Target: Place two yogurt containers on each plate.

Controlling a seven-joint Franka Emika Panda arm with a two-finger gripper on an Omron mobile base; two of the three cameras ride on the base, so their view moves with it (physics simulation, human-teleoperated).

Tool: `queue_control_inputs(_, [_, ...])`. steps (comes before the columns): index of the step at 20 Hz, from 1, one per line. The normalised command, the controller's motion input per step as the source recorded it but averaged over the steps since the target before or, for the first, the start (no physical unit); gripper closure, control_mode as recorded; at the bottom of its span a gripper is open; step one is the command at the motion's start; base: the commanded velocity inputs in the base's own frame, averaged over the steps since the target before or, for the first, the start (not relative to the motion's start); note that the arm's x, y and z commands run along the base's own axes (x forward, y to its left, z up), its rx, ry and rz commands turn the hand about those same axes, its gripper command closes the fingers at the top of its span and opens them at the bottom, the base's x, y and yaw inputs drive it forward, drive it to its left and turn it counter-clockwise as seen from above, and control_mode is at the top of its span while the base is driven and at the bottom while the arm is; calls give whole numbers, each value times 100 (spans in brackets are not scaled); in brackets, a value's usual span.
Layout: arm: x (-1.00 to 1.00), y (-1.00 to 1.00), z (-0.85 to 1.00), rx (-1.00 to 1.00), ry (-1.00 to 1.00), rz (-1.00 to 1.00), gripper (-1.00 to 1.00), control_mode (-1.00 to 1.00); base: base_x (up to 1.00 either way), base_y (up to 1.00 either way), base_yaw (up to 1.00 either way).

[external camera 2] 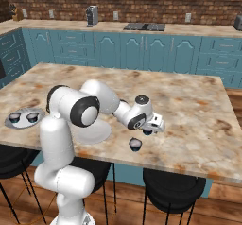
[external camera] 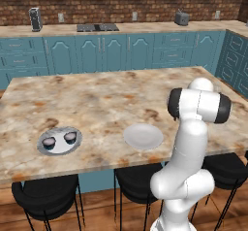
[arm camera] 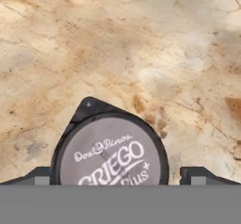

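Left base view: two dark pale-topped yogurt cups sit on the far round grey-rimmed plate; the near plate is bare.
Right base view: gripper low on the marbled desk, one loose cup just beside; a careless swing could topple it.
Hand view: gripper fingers wide around a fourth cup, apparently not clamped; an off-centre close may slip.

Marble island bears plates, perhaps cups.
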Motion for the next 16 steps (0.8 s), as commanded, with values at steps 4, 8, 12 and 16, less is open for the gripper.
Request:
queue_control_inputs(4, [15,-7,-15,0,0,0,100,-100,0,0,0])
queue_control_inputs(8, [6,-1,-5,0,0,0,100,-100,0,0,0])
queue_control_inputs(12, [-70,1,34,0,-13,13,100,-100,0,0,0])
queue_control_inputs(16, [-81,30,68,0,-18,13,100,-100,0,0,0])
